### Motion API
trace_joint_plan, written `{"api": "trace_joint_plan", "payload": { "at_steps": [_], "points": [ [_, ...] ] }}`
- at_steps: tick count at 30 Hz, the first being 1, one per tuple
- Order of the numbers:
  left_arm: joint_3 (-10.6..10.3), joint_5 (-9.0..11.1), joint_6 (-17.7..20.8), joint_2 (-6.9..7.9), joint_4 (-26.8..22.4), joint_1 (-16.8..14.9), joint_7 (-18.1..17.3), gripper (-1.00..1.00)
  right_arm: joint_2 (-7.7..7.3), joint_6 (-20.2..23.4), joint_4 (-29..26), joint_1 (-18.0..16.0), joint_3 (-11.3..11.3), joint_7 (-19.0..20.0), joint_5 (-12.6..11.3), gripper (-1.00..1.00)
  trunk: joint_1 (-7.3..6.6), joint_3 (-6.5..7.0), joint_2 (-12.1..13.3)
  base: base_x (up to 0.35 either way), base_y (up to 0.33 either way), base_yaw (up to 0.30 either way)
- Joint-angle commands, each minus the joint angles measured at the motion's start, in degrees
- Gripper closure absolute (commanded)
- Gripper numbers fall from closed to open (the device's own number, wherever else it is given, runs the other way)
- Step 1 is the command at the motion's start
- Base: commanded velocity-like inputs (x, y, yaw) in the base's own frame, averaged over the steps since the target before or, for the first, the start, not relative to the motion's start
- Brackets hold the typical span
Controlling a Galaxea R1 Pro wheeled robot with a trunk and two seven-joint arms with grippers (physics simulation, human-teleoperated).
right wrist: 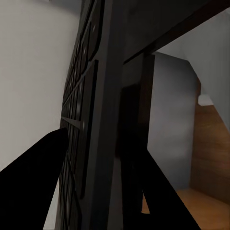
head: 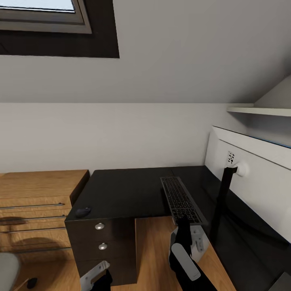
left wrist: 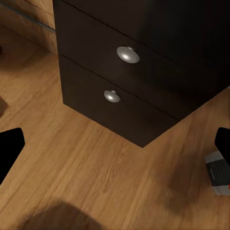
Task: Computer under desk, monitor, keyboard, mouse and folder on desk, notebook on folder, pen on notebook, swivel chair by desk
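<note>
Though thin and rigid, the keyboard [head: 182, 201] probably handles as a light, stiff slab, held just above the black desk [head: 121, 190] with its near end past the front edge. Pinched at that overhanging end by the right gripper [head: 184, 224], one finger above the keys and one below, as the right wrist view shows with the key rows [right wrist: 79, 124] running between the two dark fingers [right wrist: 28, 187]. Likely to pivot or sag if carried from one end only, so better slid flat across the slick top than lifted high. Beside it, the white monitor [head: 258, 178] on a dark stand [head: 224, 198], seen from behind; top-heavy by the look of it and best not nudged. Farther along the desk's left edge, the small dark mouse [head: 83, 211], smooth and apt to skid. Below, the drawer unit with round silver knobs [left wrist: 128, 54], in front of which hangs the left gripper [left wrist: 115, 148], fingers spread wide, holding nothing. No brand, label or legible key lettering anywhere.
</note>
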Motion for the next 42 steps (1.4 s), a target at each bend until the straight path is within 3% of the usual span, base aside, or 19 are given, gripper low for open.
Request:
{"api": "trace_joint_plan", "payload": {
  "at_steps": [1, 24, 39, 42],
  "points": [
    [0.0, 0.0, 0.5, -0.01, -0.1, 0.0, 0.2, -1.0, 0.0, -0.2, 0.0, 0.0, 0.1, -0.5, 0.2, 1.0, 0.0, -0.05, 0.0, 0.0, 0.0, 0.0],
    [-0.4, 0.0, 0.5, -0.2, 0.0, 0.0, 0.1, -1.0, 0.0, 0.0, -0.2, 0.0, 0.2, -0.6, 0.2, 1.0, 0.0, -0.05, 0.0, 0.0, 0.098, 0.0],
    [-0.4, 0.0, 0.5, -0.28, 0.0, 0.0, 0.1, -1.0, 0.0, 0.0, -0.2, 0.0, 0.1, -0.6, 0.1, 1.0, 3.3, -2.75, -6.0, 0.0, 0.0, 0.0],
    [-0.4, 0.0, 0.5, -0.26, 0.0, 0.0, 0.2, -1.0, 0.0, 0.0, -0.2, 0.0, 0.2, -0.6, 0.1, 1.0, 3.3, -2.75, -6.0, 0.0, 0.0, 0.0]
  ]
}}
